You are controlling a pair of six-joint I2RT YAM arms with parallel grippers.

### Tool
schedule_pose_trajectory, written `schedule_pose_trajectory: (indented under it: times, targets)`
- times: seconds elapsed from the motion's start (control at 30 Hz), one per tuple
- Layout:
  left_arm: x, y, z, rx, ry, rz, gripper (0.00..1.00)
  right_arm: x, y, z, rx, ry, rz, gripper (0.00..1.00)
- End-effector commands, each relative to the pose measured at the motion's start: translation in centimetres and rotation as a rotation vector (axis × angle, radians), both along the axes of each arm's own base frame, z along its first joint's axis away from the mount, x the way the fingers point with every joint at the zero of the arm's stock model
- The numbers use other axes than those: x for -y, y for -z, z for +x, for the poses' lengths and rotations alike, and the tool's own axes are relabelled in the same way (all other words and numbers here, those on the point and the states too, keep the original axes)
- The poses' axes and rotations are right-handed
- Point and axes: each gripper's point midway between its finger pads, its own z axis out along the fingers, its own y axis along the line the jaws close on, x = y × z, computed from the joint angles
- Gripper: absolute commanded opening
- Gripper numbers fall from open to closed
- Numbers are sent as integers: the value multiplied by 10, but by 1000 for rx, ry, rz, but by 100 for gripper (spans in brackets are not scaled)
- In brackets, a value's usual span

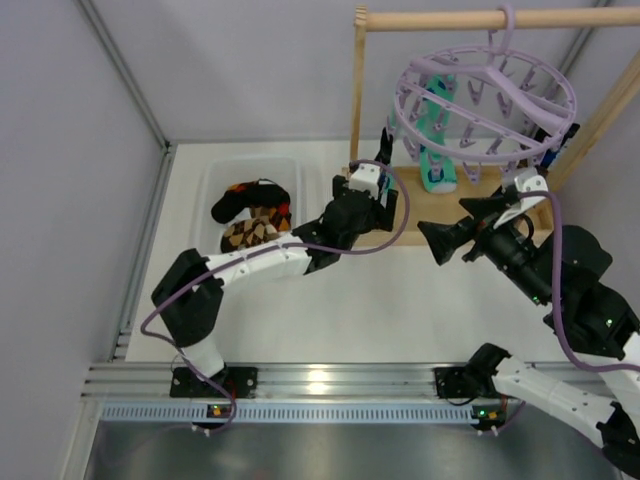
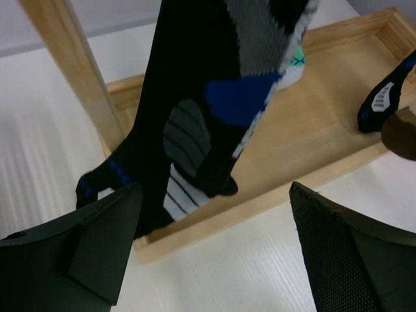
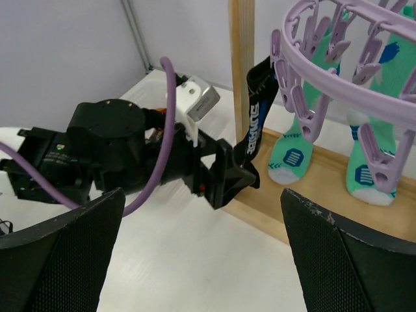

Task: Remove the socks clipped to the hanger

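Top cam: hanger (image 1: 497, 160) hangs off the wooden rail, back right. Teal socks (image 1: 437, 150) are clipped under it, and a black sock (image 1: 384, 148) on its L edge. L gripper (image 1: 386, 208) is up at the frame base, right below that black sock. R gripper (image 1: 458, 225) sits near it, fingers spread, nothing in it. Bin (image 1: 215, 180) at L holds argyle socks.

L wrist cam: L gripper (image 2: 214, 195) is wide open. The black sock (image 2: 195, 97) hangs just ahead, btwn the two fingers, toe down above the wooden tray (image 2: 325, 110). Not pinched; can't tell if it brushes a pad.

R wrist cam: R gripper (image 3: 201, 195) is spread wide and empty, well short of the hanger (image 3: 354, 99). L gripper (image 3: 231, 175) is at the black sock's (image 3: 257, 123) lower end. Sock's top is clipped to the ring, teal socks (image 3: 296, 146) beside it.
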Motion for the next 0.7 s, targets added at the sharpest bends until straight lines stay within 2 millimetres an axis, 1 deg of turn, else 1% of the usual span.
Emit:
schedule_pose_trajectory:
  times: [0.0, 0.03, 0.1, 0.13, 0.17, 0.2, 0.23, 0.3, 0.33, 0.37, 0.43, 0.47, 0.53, 0.57, 0.6, 0.63, 0.67]
  targets:
    - [22, -47, 30, 157, 27, -92, 98, 10, 17, 0, -37, 37, -46, 99]
    - [25, -44, 33, 162, 22, -88, 98, 9, 17, 0, -34, 32, -42, 99]
    - [27, -42, 46, 187, -29, -77, 98, 2, 21, -4, -35, -12, -29, 99]
    - [27, -41, 51, 193, -52, -70, 98, -2, 18, -5, -20, -29, -11, 99]
    - [25, -47, 59, 208, -95, -72, 98, -7, 22, -6, -24, -56, -8, 99]
    - [27, -38, 63, 207, -104, -43, 95, -9, 22, -6, -26, -64, -3, 99]
    - [27, -35, 66, 207, -114, -35, 82, -10, 22, -6, -25, -66, 1, 99]
    - [28, -35, 65, 207, -109, -35, 63, -9, 24, -4, -28, -54, -1, 99]
    - [27, -35, 64, 205, -111, -38, 39, -8, 24, -3, -26, -43, 0, 100]
    - [27, -31, 62, 198, -107, -38, 27, -3, 23, 1, -26, -11, 0, 99]
    - [28, -36, 55, 194, -104, -60, 10, 1, 22, 6, -26, 32, 12, 100]
    - [27, -37, 50, 193, -103, -64, 0, 8, 18, 13, -27, 90, 30, 100]
    - [34, -40, 37, 189, -87, -84, 0, 14, 13, 20, -28, 144, 48, 99]
    - [34, -37, 31, 182, -86, -81, 0, 18, 6, 24, -29, 181, 66, 100]
    - [39, -43, 21, 183, -73, -101, 0, 19, 1, 26, -27, 195, 79, 99]
    - [39, -43, 16, 181, -83, -104, 0, 20, -4, 27, -26, 207, 89, 99]
    - [40, -43, 9, 177, -75, -112, 0, 23, -14, 28, -17, 223, 106, 99]
